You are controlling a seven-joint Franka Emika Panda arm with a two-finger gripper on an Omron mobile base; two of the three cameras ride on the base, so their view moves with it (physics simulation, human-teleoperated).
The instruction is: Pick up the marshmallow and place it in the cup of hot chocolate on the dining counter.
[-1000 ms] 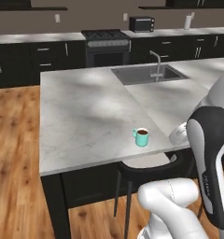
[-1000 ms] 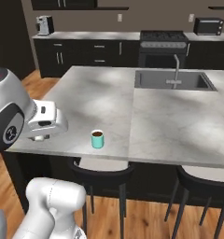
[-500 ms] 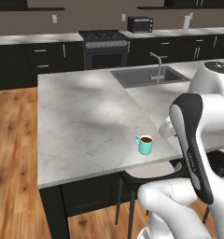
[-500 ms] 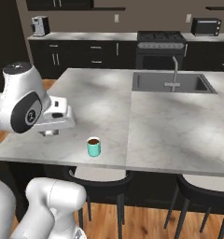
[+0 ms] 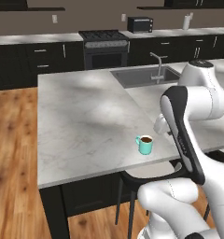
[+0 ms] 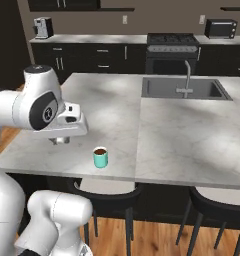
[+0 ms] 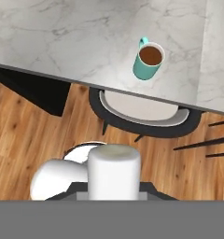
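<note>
Standing still, the robot is lifting its gripper [image 6: 58, 141] near the cup of hot chocolate [image 6: 100, 157]; its grip is hidden.

Cup surroundings: I see the cup of hot chocolate [image 5: 144, 144] standing alone near the front edge of the dining counter [image 5: 81, 121]; bare marble on all sides of it.
Above the cup: open in both base views; mouth of the cup unobstructed in the hand view.
Left slab: wide bare marble, free passage.
Sink and tap: the sink [image 6: 184, 89] and tap [image 6: 187, 75] sit well apart from the cup, at the far side.
Below the edge: a stool [image 7: 142, 112] tucks under the counter just beneath the cup.
Gripper [image 6: 59, 141]: beside the cup, over the slab; I cannot tell how its fingers stand.
</note>
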